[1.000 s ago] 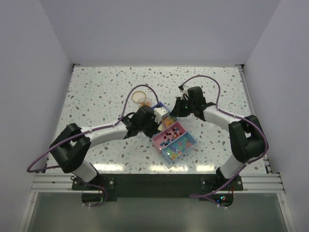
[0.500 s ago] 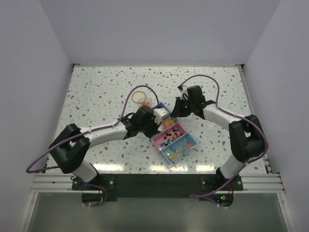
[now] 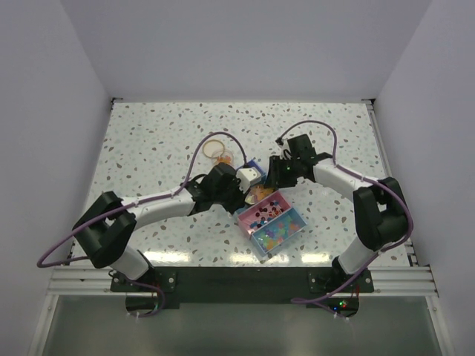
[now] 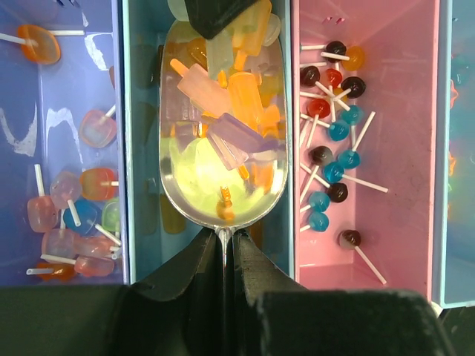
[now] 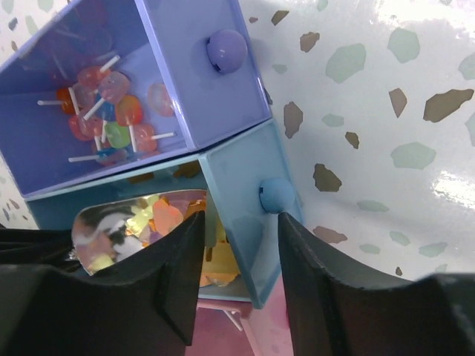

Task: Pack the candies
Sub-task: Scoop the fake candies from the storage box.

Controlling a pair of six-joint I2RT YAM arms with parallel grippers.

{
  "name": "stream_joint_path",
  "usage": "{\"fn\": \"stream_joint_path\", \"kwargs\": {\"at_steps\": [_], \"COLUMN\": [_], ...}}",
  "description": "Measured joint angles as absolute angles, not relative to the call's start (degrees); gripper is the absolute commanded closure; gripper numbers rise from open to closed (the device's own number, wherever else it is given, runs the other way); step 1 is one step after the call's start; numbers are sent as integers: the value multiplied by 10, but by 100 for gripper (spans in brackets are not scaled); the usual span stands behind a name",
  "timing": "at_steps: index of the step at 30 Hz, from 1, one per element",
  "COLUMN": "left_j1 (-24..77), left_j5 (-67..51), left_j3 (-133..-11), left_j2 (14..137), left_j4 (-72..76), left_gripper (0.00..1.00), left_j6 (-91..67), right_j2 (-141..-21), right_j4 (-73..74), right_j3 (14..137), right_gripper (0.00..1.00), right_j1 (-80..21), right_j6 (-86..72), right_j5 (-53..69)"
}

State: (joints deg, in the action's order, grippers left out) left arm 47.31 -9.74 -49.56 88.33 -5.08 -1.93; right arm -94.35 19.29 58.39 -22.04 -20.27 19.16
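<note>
speckled table [image 3: 148, 141], candies [image 4: 230, 111] in spoon [image 4: 199, 185] just ahead of left gripper [image 4: 221, 243]

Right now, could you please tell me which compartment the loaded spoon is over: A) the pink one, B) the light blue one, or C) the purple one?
B: the left wrist view shows the spoon of candies over the light blue compartment, between the purple compartment and the pink compartment.
</note>
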Motion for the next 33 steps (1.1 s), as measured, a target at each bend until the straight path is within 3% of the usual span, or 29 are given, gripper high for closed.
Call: {"fn": "stream_joint_path", "kwargs": {"at_steps": [6, 17, 33], "left_j1": [473, 473, 474], "left_j5": [-98, -98, -98], "left_j3": [-489, -483, -451], "left_j2": [877, 863, 817], "left_j4": [-45, -41, -40], "left_gripper": [100, 100, 100], "left_j6": [-17, -12, 13], "right_j2": [-939, -903, -902], "right_j4": [228, 262, 293], "right_j3": [597, 641, 648], "right_gripper": [40, 28, 27], "right_j1": [-220, -220, -220], "right_j6": [-204, -203, -182], "right_j5": [192, 192, 185]}}
